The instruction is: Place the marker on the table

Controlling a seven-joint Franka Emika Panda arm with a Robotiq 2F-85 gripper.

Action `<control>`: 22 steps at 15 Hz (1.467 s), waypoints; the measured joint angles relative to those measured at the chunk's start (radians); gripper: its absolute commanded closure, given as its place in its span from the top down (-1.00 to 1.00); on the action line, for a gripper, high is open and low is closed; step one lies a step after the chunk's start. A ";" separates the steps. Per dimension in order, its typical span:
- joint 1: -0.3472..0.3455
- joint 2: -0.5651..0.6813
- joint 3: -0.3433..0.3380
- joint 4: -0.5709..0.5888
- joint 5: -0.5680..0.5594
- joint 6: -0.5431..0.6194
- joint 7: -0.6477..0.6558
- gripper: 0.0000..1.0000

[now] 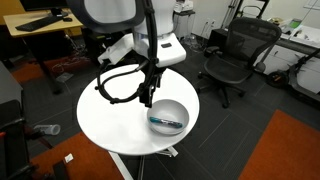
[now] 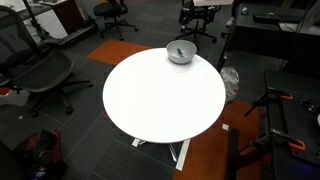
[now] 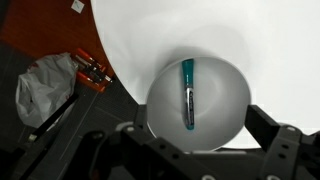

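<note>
- Marker (image 3: 187,94) lies flat in the bowl (image 3: 225,100), long axis running straight up-down in my wrist view.
- My gripper (image 3: 205,145) hangs over it, jaws spread wide, holding nothing.
- Bowl sits near the table (image 2: 160,100) edge.

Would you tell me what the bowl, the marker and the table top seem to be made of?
Bowl: probably ceramic or plastic, light grey with a matte look.
Marker: likely plastic, a teal barrel with a glossy streak.
Table top: smooth matte white, perhaps laminate; the pictures cannot settle it.
</note>
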 measured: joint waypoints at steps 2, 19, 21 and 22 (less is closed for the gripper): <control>-0.001 0.037 -0.004 0.045 0.000 -0.029 0.000 1.00; -0.001 0.244 -0.006 0.172 0.015 0.041 -0.040 1.00; -0.001 0.268 -0.006 0.188 0.016 0.055 -0.045 1.00; -0.002 0.280 -0.006 0.198 0.017 0.056 -0.049 1.00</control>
